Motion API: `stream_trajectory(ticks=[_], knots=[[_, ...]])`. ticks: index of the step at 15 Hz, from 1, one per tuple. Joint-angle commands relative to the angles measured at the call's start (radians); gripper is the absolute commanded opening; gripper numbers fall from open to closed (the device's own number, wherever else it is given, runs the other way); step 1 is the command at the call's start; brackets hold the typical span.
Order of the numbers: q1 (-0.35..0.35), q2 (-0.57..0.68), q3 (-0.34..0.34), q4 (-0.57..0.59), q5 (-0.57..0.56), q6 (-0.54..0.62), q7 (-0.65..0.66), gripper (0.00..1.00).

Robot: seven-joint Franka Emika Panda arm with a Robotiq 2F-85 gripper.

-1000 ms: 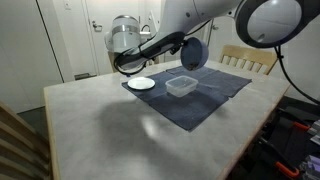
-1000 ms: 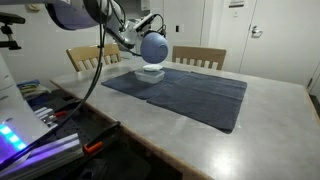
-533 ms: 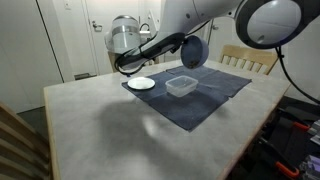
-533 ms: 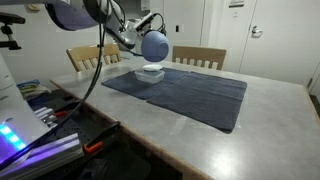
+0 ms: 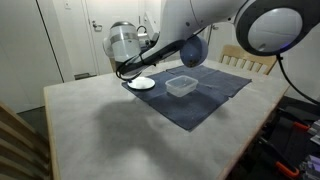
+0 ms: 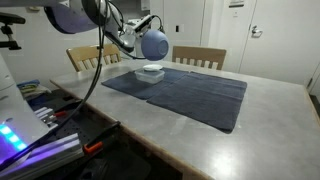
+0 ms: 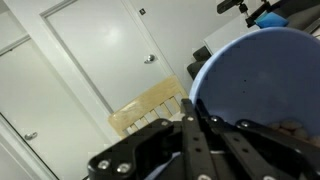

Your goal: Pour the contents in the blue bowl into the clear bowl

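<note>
My gripper is shut on the rim of the blue bowl and holds it tipped on its side in the air above the clear bowl. In an exterior view the blue bowl hangs just above the clear bowl, its underside toward the camera. The clear bowl sits on a dark blue cloth. In the wrist view the blue bowl fills the right side, with my fingers closed over its rim. Some light-coloured pieces can be seen inside it.
A small white plate lies on the cloth's corner beside the clear bowl. The cloth covers the far part of a light table. Wooden chairs stand at the table's edge. A white door is behind.
The blue bowl has risen slightly and tilted a little more above the clear bowl. The clear bowl and plate have not moved.
</note>
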Motion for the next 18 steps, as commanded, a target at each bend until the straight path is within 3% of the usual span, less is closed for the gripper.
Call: stream_trajectory(ticks=[1, 18], knots=[[0.002, -0.009, -0.004, -0.017, -0.036, 0.007, -0.036, 0.01], [0.012, -0.008, -0.006, -0.037, -0.077, 0.000, -0.059, 0.01]])
